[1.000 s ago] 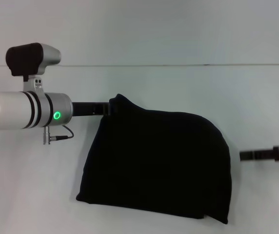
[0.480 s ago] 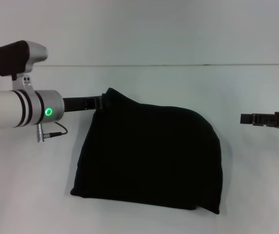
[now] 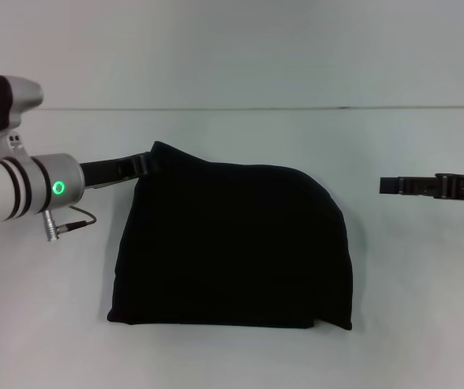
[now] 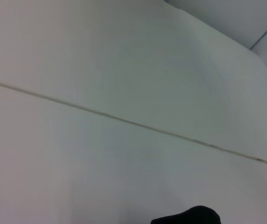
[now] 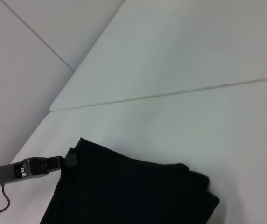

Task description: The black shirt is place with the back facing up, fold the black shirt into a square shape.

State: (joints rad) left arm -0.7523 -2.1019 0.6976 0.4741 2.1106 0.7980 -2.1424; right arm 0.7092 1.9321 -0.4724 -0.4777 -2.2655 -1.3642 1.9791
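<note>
The black shirt [image 3: 232,243] lies folded into a broad mound-shaped bundle on the white table, its straight edge nearest me. My left gripper [image 3: 144,163] is shut on the shirt's far left corner, pinching the cloth just above the table. The right wrist view shows the same hold: the left gripper [image 5: 68,159] clamps the corner of the shirt [image 5: 124,191]. A small black bit of the shirt [image 4: 192,217] shows in the left wrist view. My right gripper [image 3: 386,185] hovers off to the right, well apart from the shirt and holding nothing.
The white table [image 3: 427,308] spreads all around the shirt. A thin seam [image 3: 297,108] runs across the tabletop at the back. The left arm's white wrist with a green light [image 3: 58,188] reaches in from the left.
The left gripper has pulled the shirt's corner leftward, sliding the whole bundle left. The right gripper has risen farther back and edged slightly toward the shirt.
</note>
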